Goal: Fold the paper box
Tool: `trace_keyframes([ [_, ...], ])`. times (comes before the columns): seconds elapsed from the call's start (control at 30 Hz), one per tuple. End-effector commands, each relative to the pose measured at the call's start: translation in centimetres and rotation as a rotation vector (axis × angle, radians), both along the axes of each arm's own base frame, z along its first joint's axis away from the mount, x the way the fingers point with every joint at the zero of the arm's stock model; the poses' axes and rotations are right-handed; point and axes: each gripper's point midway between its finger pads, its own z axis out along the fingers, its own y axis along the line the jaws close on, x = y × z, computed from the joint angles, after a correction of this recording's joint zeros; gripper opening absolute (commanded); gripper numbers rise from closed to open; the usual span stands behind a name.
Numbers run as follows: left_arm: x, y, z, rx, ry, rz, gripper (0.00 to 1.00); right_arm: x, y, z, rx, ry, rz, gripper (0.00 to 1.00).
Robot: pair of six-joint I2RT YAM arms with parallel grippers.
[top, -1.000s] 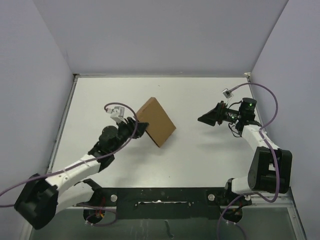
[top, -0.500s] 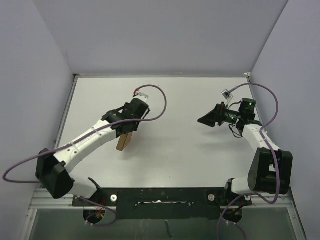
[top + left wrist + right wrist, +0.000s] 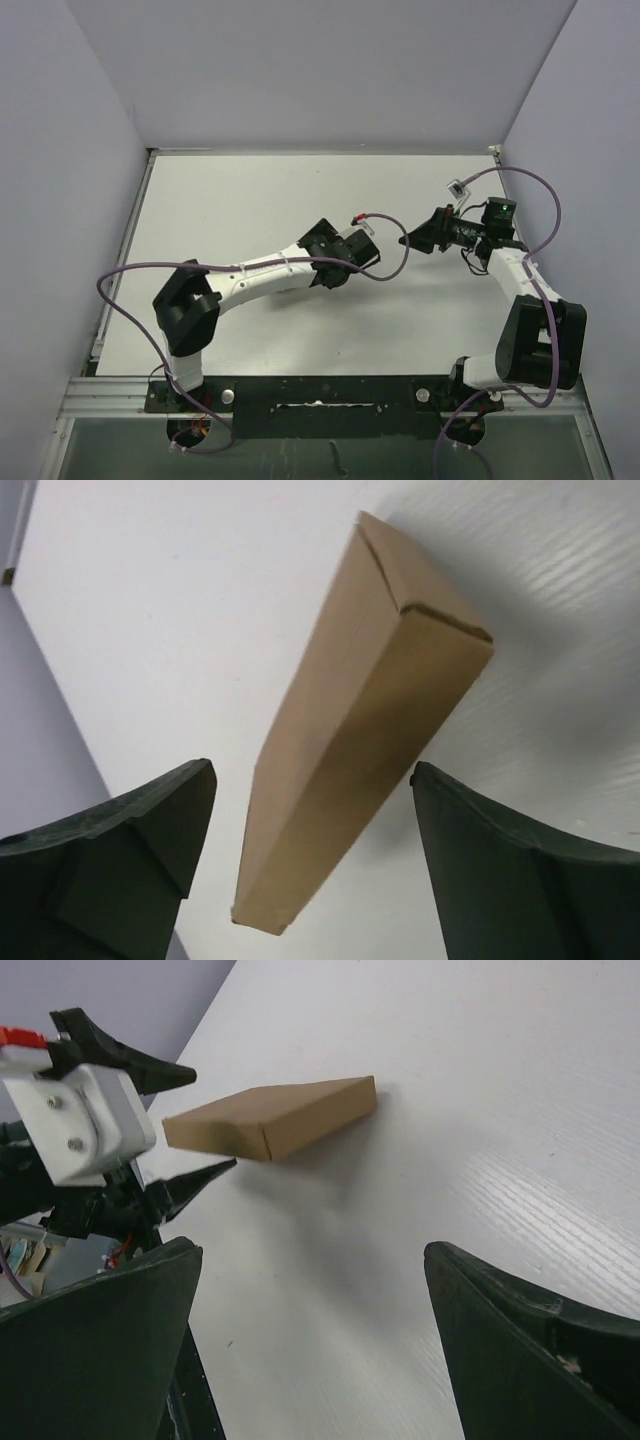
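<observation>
Robot lab test cell. White bench [image 3: 240, 200] boxed in by plain grey walls [image 3: 320, 70]. Two arms [image 3: 262, 278] bolted to a metal rail [image 3: 330, 392], purple cables [image 3: 130, 267] trailing.

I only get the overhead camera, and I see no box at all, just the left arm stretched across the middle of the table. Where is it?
Observer: Hidden under that arm. Its wrist camera shows a thin brown cardboard box right between the fingers of the left tool.
Operator: So it is holding the box?
Observer: No. The jaws stand open, with a gap on each side of the box.
Operator: Is the box lying flat?
Observer: It does not look so. The right wrist camera shows it tilted, one end raised over its shadow on the white table.
</observation>
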Motion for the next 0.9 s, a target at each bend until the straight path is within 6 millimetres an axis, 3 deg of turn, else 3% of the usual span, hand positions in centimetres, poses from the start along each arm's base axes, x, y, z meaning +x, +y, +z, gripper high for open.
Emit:
trace_keyframes([
  [0.0,-1.2,-5.0,1.8,-0.176,0.016,-0.066,0.88,0.9,-0.5,1.3,-0.031,-0.067,0.002,1.0],
  [0.17,-5.2,-8.3,5.3,-0.461,0.121,-0.175,0.93,1.2,-1.3,1.3,-0.121,-0.116,-0.015,0.99],
  [0.3,-7.9,-7.6,7.5,-0.71,0.195,-0.236,0.93,0.6,-1.4,2.0,-0.168,-0.184,0.02,0.98],
  [0.4,-8.1,-4.8,8.5,-0.922,0.216,-0.209,0.89,-0.4,-1.3,2.9,-0.234,-0.326,0.099,0.94],
  [0.5,-8.0,-2.0,8.2,-1.204,0.305,-0.126,0.86,-1.4,-1.9,3.6,-0.37,-0.455,0.136,0.88],
  [0.6,-7.5,1.0,11.2,-1.539,0.308,-0.147,0.86,-1.8,-3.2,4.9,-0.513,-0.566,0.1,0.9],
  [0.7,-5.5,6.2,11.4,-1.471,0.182,-0.014,0.88,-2.1,-4.2,7.4,-0.615,-0.658,0.056,0.94],
  [0.77,-4.3,9.4,11.7,-1.394,0.118,0.096,0.9,-1.4,-5.2,10.4,-0.658,-0.652,-0.001,0.99],
  [0.8,-4.1,10.3,12.6,-1.387,0.099,0.102,0.91,-1.0,-5.8,11.7,-0.661,-0.629,-0.044,0.98],
  [0.87,-3.9,11.2,16.2,-1.407,0.038,0.055,0.93,-0.5,-6.9,15.4,-0.659,-0.616,-0.139,0.98],
])
